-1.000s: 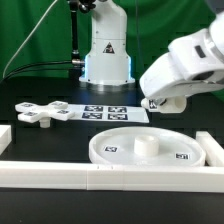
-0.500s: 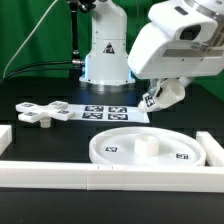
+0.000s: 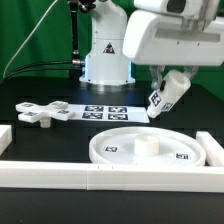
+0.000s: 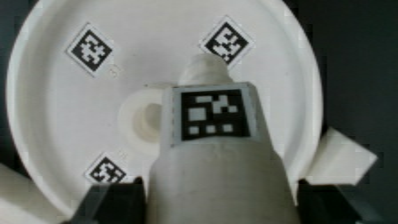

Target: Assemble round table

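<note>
Three white parts of the table show. The leg is off the tabletop, clamped between the fingers of the arm. It hangs tilted, with its lower end toward the exterior view's left and a tag on the side facing that camera. It is above the far side of the disc, toward the exterior view's right, and does not touch it.

In the wrist view a tagged side of the leg faces the camera, and the leg covers part of the raised hub at the disc's middle. The disc lies flat on the tabletop with tags on its upper face. It sits just behind the front rail, and another rail lies at the exterior view's right.

The cross lies flat, well apart from the disc, at the exterior view's left. It is just beside the marker board; I cannot tell whether the two touch. Behind the board stands the arm's base.
</note>
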